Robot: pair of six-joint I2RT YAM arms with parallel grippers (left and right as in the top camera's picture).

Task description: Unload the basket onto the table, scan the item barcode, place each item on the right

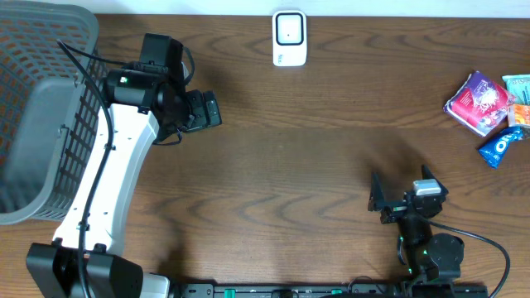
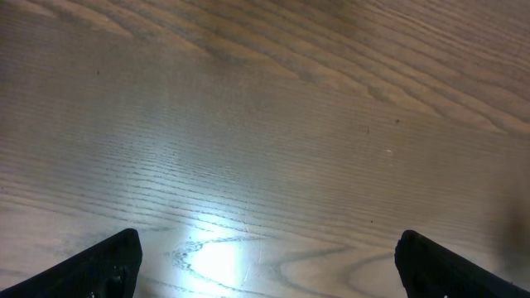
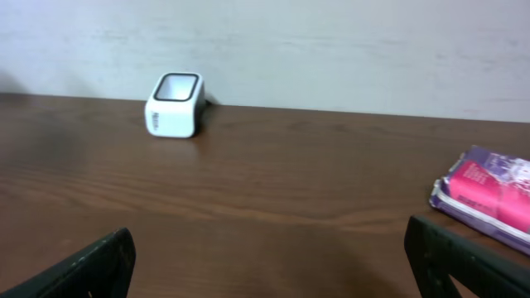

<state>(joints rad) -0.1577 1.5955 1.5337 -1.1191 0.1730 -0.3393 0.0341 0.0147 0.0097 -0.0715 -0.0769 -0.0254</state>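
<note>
Both the left gripper [image 2: 265, 266] and right gripper [image 3: 269, 258] are seen wide open, nothing held. The scanner [image 1: 289, 37] is set lengthwise away from the arms, window faced up; the pink packet [image 1: 479, 102] is laid askew.

A brown wooden table [image 1: 298, 165] is filling the view, with wavy lines running across it. A pale wall [image 3: 348, 41] is standing behind it. A bright spot of light [image 2: 211, 258] is shining on the wood.

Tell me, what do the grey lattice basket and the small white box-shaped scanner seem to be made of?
The grey lattice basket looks like matt moulded plastic: an even grid of holes. The small white box-shaped scanner seems smooth hard plastic, with rounded corners and a dark-framed window.
</note>
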